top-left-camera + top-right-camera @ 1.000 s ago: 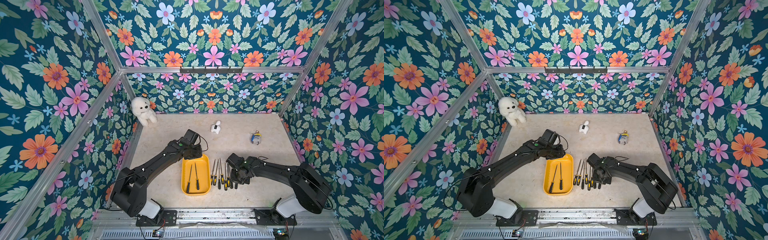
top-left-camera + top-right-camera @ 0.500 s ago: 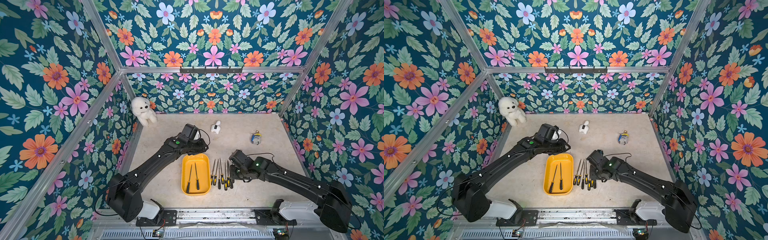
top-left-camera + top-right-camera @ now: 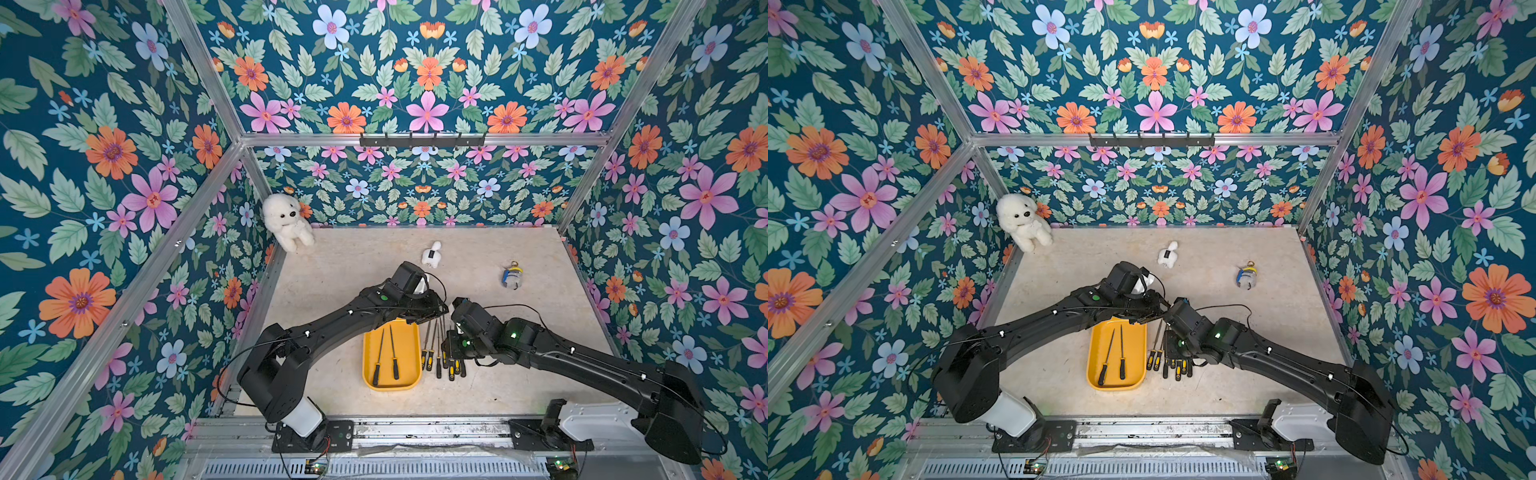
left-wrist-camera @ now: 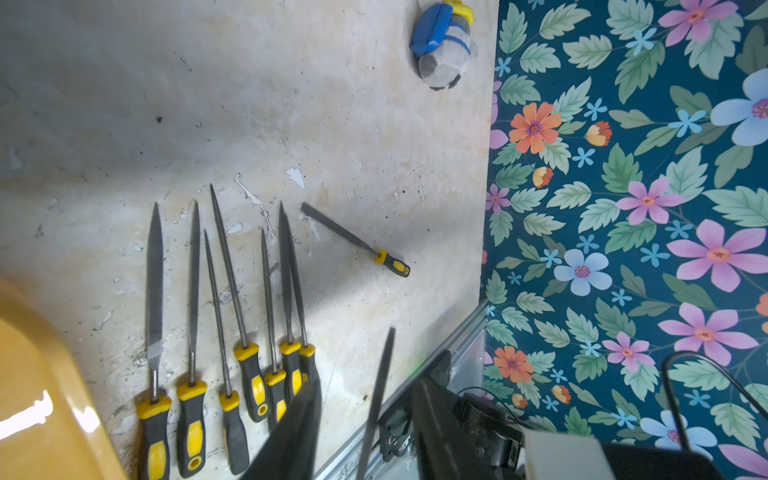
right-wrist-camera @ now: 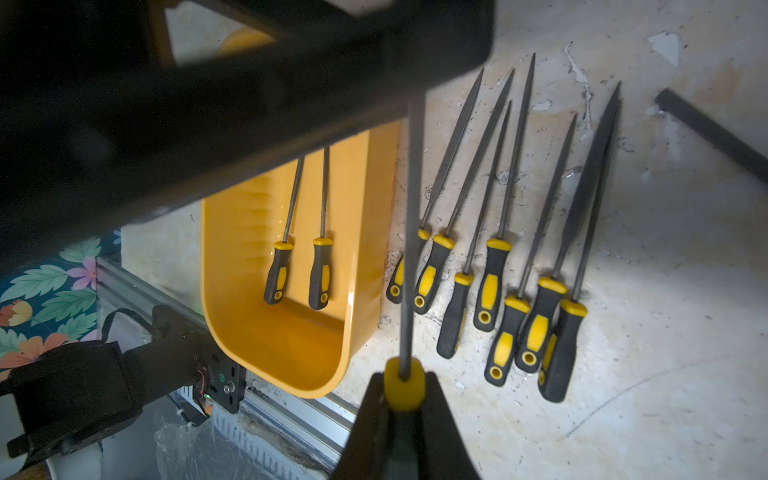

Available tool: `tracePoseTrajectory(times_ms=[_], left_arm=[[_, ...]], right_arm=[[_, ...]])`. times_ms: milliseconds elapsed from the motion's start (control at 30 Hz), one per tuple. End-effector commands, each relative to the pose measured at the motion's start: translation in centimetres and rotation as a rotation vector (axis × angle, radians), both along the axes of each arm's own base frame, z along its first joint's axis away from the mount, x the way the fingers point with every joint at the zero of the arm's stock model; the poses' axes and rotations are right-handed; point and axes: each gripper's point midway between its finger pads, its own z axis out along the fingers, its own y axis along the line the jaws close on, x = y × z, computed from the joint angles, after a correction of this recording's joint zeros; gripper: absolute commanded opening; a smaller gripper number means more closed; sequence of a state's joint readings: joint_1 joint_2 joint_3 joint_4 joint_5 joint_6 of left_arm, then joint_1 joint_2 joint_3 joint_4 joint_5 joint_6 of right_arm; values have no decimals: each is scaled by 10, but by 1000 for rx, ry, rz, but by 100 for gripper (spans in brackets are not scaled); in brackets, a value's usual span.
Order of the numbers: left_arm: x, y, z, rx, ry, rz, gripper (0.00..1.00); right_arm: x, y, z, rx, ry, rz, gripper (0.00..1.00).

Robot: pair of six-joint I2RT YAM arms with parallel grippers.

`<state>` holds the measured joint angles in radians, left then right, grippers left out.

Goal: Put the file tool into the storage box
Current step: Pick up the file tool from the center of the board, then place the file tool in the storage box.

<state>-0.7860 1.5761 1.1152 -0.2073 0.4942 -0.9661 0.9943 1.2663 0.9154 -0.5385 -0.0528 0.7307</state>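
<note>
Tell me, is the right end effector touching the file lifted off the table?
Touching. In the right wrist view the right end effector is closed on the file, a finger pressing each side of its handle.

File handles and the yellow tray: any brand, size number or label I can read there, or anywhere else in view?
No readable text in any view.
file handles: plain black and yellow, no print seen.
storage box: plain yellow, no label.
small white toy: a dark mark, too small to read.
</note>
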Motion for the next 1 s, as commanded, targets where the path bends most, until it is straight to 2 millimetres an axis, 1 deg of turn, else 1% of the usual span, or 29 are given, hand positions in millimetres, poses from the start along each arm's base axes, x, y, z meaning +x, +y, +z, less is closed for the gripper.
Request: tracePoseTrajectory(times_ms=[0,67,133,233,300,367,400,433,500,533,600,667,733,800,867,967], left_arm=[[2,-4,1,-14,-8,5,41],[2,-1,-8,23,2,8,34],[2,3,-15,52,5,12,21],[0,5,-22,75,13,4,6],[0,9,-25,100,10,-1,0],[0,13,-25,126,-2,-4,0],[0,16,-26,141,-8,-8,0],[0,19,-26,158,-13,-12,0],[1,28,-27,190,-18,-22,0],[3,37,-29,215,-23,-19,0],[11,58,-30,267,-37,-2,0],[20,88,-33,340,-51,28,0],[30,118,-36,398,-59,61,0],[36,142,-42,475,-80,85,0],[35,154,-57,520,-64,83,0],[31,160,-81,551,-35,81,0]], right_arm=[[0,9,3,20,-9,27,0],[1,11,5,28,-13,30,0],[2,12,4,25,-14,30,0],[2,13,2,19,-11,32,0],[2,13,2,16,-9,35,0],[3,13,2,14,-15,31,2],[4,12,2,13,-16,27,5],[4,13,3,14,-15,27,15],[5,12,5,6,-21,22,42],[7,9,7,-9,-27,10,53],[12,0,11,-24,-31,-27,65],[21,-13,13,-14,-14,-86,68],[28,-30,17,2,3,-157,69],[32,-45,18,12,11,-208,70],[34,-60,13,4,33,-265,70],[32,-90,-5,-47,89,-368,70]])
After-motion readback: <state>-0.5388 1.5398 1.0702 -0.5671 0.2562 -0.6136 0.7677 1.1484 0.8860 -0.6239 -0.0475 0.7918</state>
